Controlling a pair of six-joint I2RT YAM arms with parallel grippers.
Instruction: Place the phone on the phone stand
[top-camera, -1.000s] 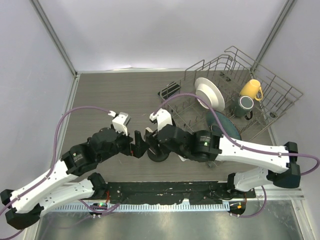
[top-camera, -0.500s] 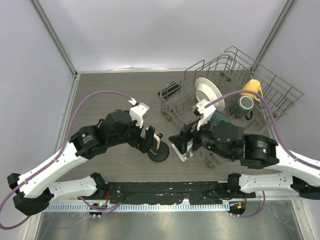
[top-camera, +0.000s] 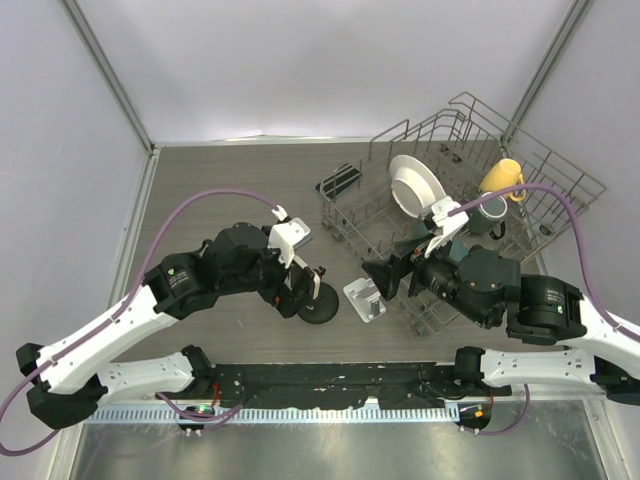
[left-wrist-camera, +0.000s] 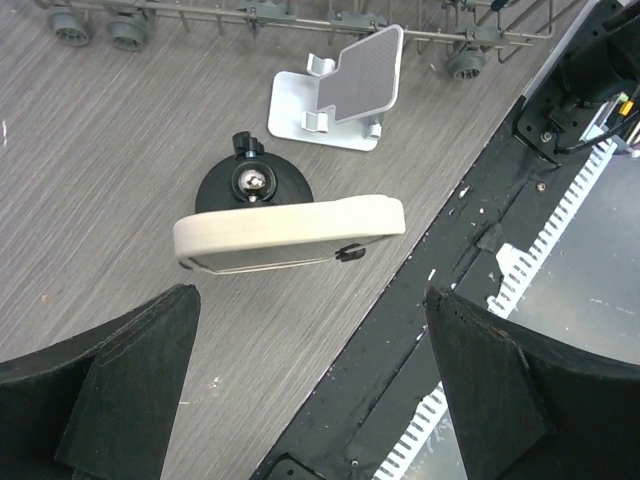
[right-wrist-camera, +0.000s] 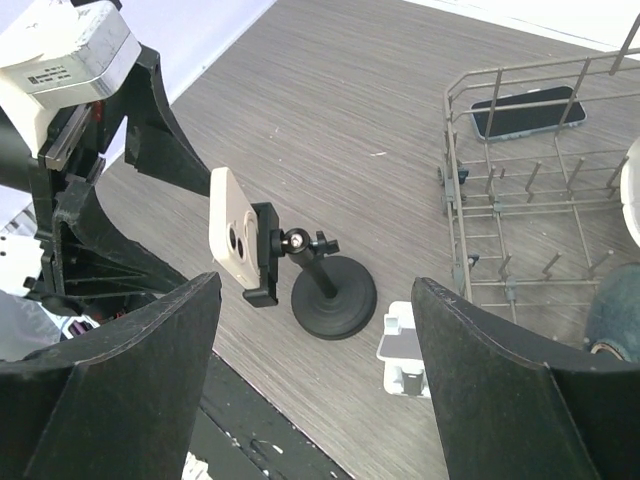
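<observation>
A cream phone (right-wrist-camera: 235, 240) sits on its long edge in the clamp of the black phone stand (right-wrist-camera: 335, 295), which has a round base. In the top view the phone (top-camera: 313, 288) is above the stand's base (top-camera: 320, 312). My left gripper (top-camera: 297, 290) is open and hovers just left of and above the phone (left-wrist-camera: 290, 225), with nothing between its fingers (left-wrist-camera: 130, 380). My right gripper (top-camera: 383, 275) is open and stands apart to the right of the stand; its fingers (right-wrist-camera: 500, 400) hold nothing.
A small white stand (top-camera: 365, 298) lies right of the black base. A dark phone (top-camera: 338, 180) lies flat at the back. The wire dish rack (top-camera: 545, 185) on the right holds a white plate (top-camera: 418, 185), a yellow mug (top-camera: 500, 180) and a green mug (top-camera: 490, 212).
The right gripper has let go, opened and drawn back to the right, away from the black stand. The left arm swung in closer over the phone.
</observation>
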